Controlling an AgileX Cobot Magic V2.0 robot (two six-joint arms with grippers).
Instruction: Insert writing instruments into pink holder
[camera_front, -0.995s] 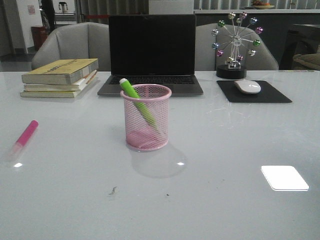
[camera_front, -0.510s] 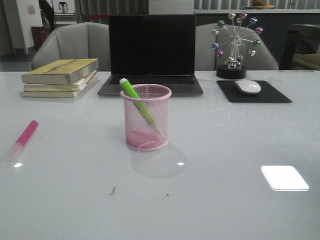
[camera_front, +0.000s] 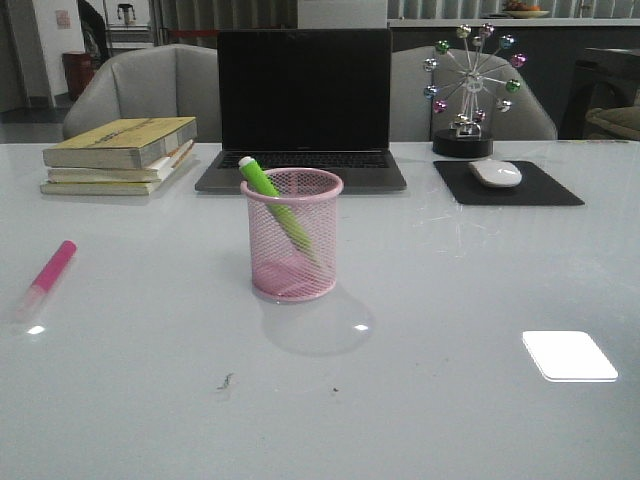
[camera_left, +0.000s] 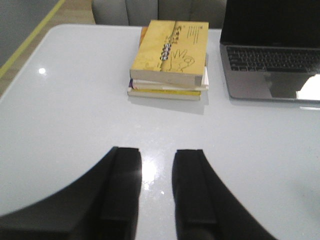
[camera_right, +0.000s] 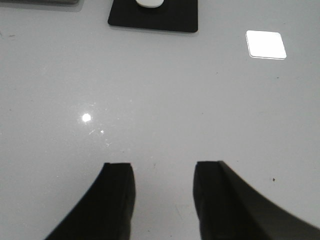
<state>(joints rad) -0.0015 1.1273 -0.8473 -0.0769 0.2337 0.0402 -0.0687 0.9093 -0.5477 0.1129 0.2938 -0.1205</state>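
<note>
Nothing on the counter (camera_front: 450, 300) has moved since a second ago, as far as the front view goes; the only change is way back in the room, where the dark figure near the doorway has shifted a bit. The pink holder (camera_front: 292, 236) sits upright in the middle of the counter, with the green highlighter (camera_front: 264, 184) already inside it, leaning so its whitish cap pokes out over the rim toward 10 o'clock. The pink highlighter (camera_front: 50, 270) lies flat on the counter well apart from the holder, out at 9 o'clock from it, with its pale cap end pointing toward the near edge.

Behind the holder at 12 o'clock is a dark-screened laptop (camera_front: 304, 100). A stack of books (camera_front: 122, 153) sits at about 10 o'clock, and its yellow cover has a drawing and some print, but it's too blurry to read. At 2 o'clock there's a white mouse (camera_front: 495, 173) on a black mouse pad (camera_front: 545, 190), and a little ferris-wheel ornament (camera_front: 473, 85) just behind that.

Neither arm shows in the front view. The left tool (camera_left: 156, 200) has its fingers spread with a modest gap, holding nothing over bare counter. The right tool (camera_right: 164, 200) is spread wider, also holding nothing.
</note>
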